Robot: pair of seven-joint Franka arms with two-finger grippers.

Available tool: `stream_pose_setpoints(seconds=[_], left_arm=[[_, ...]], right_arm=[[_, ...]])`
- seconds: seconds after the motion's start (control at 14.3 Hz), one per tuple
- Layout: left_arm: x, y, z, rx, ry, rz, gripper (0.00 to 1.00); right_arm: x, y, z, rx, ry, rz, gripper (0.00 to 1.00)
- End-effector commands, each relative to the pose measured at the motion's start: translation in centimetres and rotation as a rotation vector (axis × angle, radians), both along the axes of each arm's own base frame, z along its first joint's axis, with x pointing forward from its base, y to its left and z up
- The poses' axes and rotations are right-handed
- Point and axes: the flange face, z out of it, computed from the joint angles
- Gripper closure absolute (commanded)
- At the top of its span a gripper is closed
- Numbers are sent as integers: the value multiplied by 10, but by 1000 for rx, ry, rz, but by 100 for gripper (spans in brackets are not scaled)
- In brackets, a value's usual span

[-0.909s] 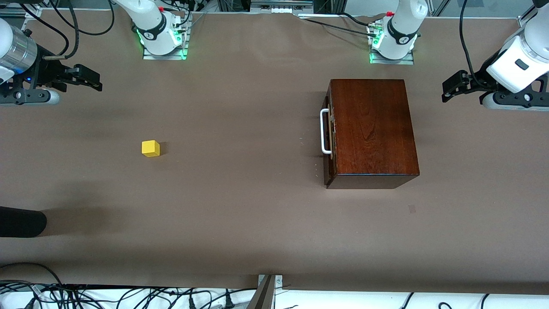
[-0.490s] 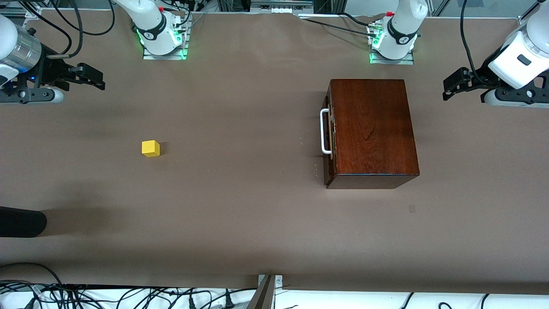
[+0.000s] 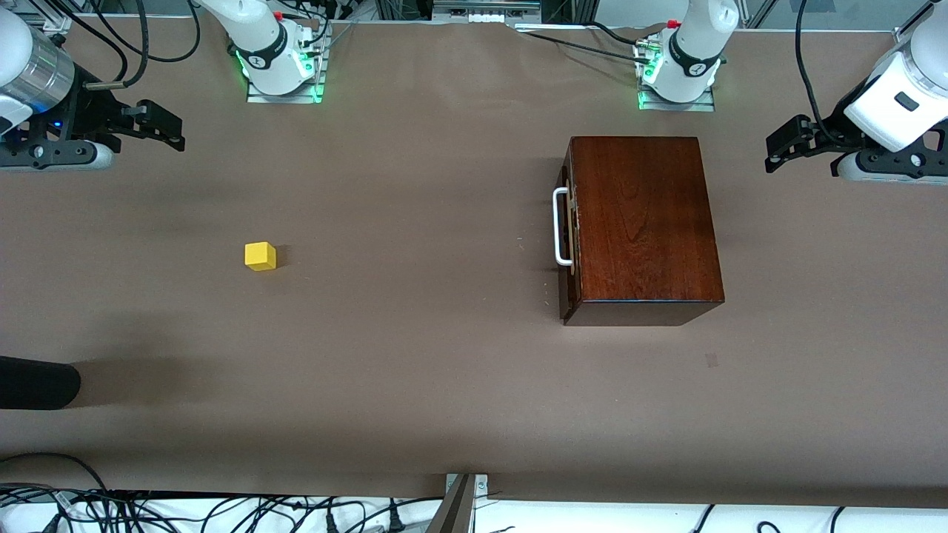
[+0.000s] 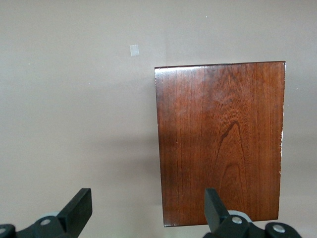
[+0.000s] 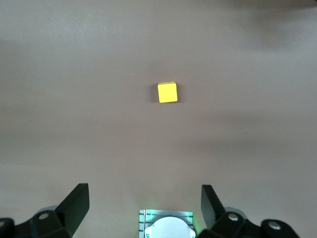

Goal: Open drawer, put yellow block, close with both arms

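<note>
The yellow block point(image 3: 260, 256) is seen lying alone on the table toward the right arm's end, at about nine o'clock of the closed drawer point(image 3: 569, 244), whose white handle point(image 3: 560, 226) faces the block. Since a second ago the right gripper point(image 3: 161, 132) has been lifted slightly and swung inward, fingers spread wide, empty. The left gripper point(image 3: 783, 146) has barely shifted, fingers likewise spread, empty, over bare table at two o'clock of the box. Nothing is touched yet; opening is judged still ahead.
</note>
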Motion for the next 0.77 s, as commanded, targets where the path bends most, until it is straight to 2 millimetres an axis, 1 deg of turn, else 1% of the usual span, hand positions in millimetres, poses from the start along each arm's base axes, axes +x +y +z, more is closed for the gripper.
stream_pose_setpoints(seconds=[0.0, 0.21, 0.35, 0.42, 0.7], left_arm=[[-3, -2, 6, -24, -10, 2, 0], [-3, -2, 6, -24, -11, 2, 0], [-3, 0, 6, -24, -10, 5, 0], [-3, -2, 6, -24, -10, 2, 0], [-3, -3, 6, -24, -10, 2, 0]], right_arm=[[5, 0, -4, -19, 7, -15, 0], [7, 2, -6, -19, 8, -12, 0], [6, 10, -6, -20, 8, 0, 0], [6, 10, -7, -20, 10, 1, 0], [4, 8, -7, -21, 20, -3, 0]])
